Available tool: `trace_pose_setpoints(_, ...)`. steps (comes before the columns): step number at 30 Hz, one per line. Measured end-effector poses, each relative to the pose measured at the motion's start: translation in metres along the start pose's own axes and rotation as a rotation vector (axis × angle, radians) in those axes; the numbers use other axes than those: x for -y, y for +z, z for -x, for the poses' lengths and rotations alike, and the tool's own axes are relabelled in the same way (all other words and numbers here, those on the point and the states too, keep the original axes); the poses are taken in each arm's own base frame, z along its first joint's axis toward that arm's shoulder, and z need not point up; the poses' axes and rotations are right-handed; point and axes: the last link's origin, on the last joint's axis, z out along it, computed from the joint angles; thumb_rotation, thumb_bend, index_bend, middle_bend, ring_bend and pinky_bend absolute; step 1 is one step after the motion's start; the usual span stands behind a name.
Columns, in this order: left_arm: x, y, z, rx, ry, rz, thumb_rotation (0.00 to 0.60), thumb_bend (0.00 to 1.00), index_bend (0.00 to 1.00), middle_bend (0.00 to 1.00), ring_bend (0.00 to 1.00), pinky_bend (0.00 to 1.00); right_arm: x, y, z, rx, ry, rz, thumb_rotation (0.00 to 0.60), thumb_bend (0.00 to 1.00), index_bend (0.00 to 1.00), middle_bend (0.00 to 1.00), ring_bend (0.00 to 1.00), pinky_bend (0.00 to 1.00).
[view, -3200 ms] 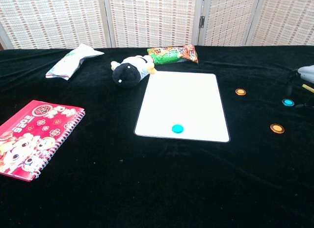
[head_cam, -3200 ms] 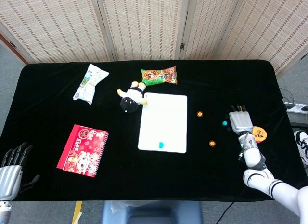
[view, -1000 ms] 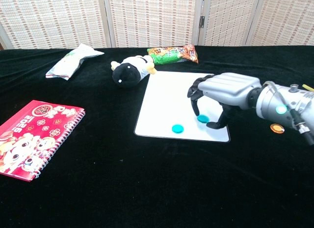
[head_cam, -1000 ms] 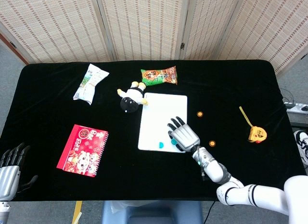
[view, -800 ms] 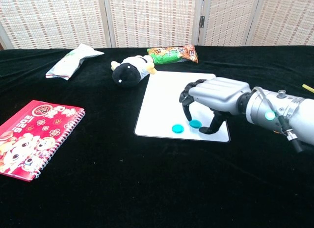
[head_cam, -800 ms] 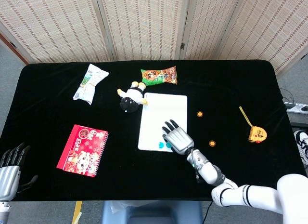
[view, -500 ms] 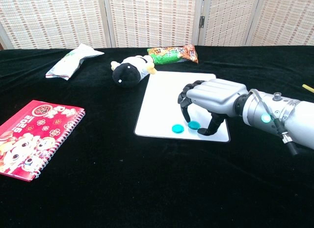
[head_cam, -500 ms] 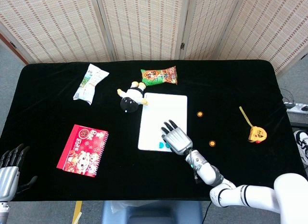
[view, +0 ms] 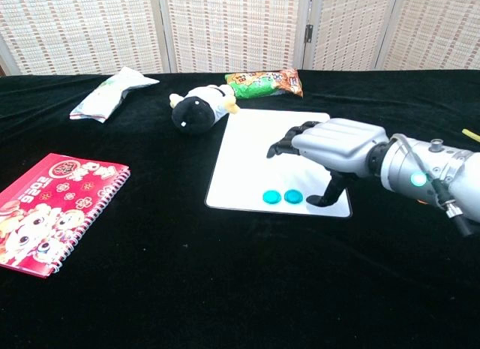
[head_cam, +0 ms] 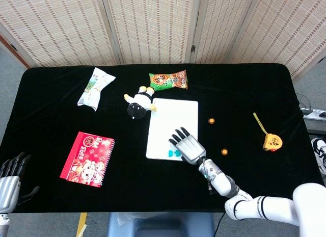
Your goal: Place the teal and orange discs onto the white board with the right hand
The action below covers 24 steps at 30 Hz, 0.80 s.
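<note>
The white board (head_cam: 173, 120) (view: 262, 150) lies at the table's middle. Two teal discs lie side by side near its front edge, one (head_cam: 169, 154) (view: 270, 197) to the left of the other (head_cam: 177, 153) (view: 292, 196). My right hand (head_cam: 187, 145) (view: 330, 145) hovers over the board just right of them, fingers spread and raised, holding nothing; only the thumb tip reaches down near the board. Two orange discs (head_cam: 211, 121) (head_cam: 223, 152) lie on the black cloth right of the board. My left hand (head_cam: 10, 177) hovers empty at the front left corner.
A plush toy (head_cam: 137, 104) and a green-orange snack bag (head_cam: 168, 80) lie behind the board. A white pouch (head_cam: 95, 87) and a red notebook (head_cam: 87, 159) are on the left. A yellow tape measure (head_cam: 272, 141) sits at the right.
My right hand brought a teal disc from the right onto the board, set it beside the first teal disc, and has lifted its fingers off it.
</note>
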Motion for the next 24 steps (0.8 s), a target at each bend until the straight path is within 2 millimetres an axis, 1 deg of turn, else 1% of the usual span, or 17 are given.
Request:
trace_pose_setpoints(1, 0.000, 0.000, 0.000, -0.001, 0.000, 0.000, 0.600, 0.27, 0.00, 0.00, 0.06, 0.00, -0.003, -0.002, -0.002, -0.011, 0.007, 0.008, 0.600, 0.25, 0.08, 0.10, 0.01, 0.00)
trace_pose_setpoints(3, 0.000, 0.000, -0.001, -0.003, -0.001, 0.000, 0.600, 0.27, 0.00, 0.00, 0.06, 0.00, -0.009, -0.007, -0.005, -0.032, 0.017, 0.023, 0.600, 0.25, 0.15, 0.10, 0.01, 0.00)
trace_pose_setpoints(5, 0.000, 0.001, -0.001, -0.004, -0.003, 0.002, 0.600, 0.27, 0.00, 0.00, 0.06, 0.00, -0.020, -0.016, -0.008, -0.057, 0.021, 0.046, 0.600, 0.25, 0.24, 0.10, 0.01, 0.00)
trace_pose_setpoints(8, 0.000, 0.001, -0.001, -0.005, -0.002, 0.005, 0.600, 0.27, 0.00, 0.00, 0.06, 0.00, -0.041, -0.035, -0.009, -0.080, 0.023, 0.096, 0.600, 0.25, 0.30, 0.10, 0.01, 0.00)
trace_pose_setpoints(13, -0.003, 0.004, 0.000, -0.002, -0.003, 0.018, 0.600, 0.27, 0.00, 0.00, 0.06, 0.00, -0.079, -0.076, 0.001, -0.066, 0.030, 0.195, 0.600, 0.25, 0.31, 0.10, 0.00, 0.00)
trace_pose_setpoints(16, -0.006, 0.006, 0.000, -0.001, -0.002, 0.026, 0.600, 0.27, 0.00, 0.00, 0.06, 0.00, -0.091, -0.097, 0.013, -0.037, 0.047, 0.233, 0.600, 0.25, 0.31, 0.10, 0.00, 0.00)
trace_pose_setpoints(19, -0.009, 0.007, 0.000, 0.000, -0.003, 0.035, 0.600, 0.27, 0.00, 0.00, 0.06, 0.00, -0.097, -0.106, 0.023, -0.012, 0.055, 0.250, 0.600, 0.25, 0.31, 0.10, 0.00, 0.00)
trace_pose_setpoints(24, -0.011, 0.007, -0.001, 0.000, -0.001, 0.040, 0.600, 0.27, 0.00, 0.00, 0.06, 0.00, -0.104, -0.110, 0.041, 0.031, 0.047, 0.264, 0.600, 0.25, 0.31, 0.10, 0.00, 0.00)
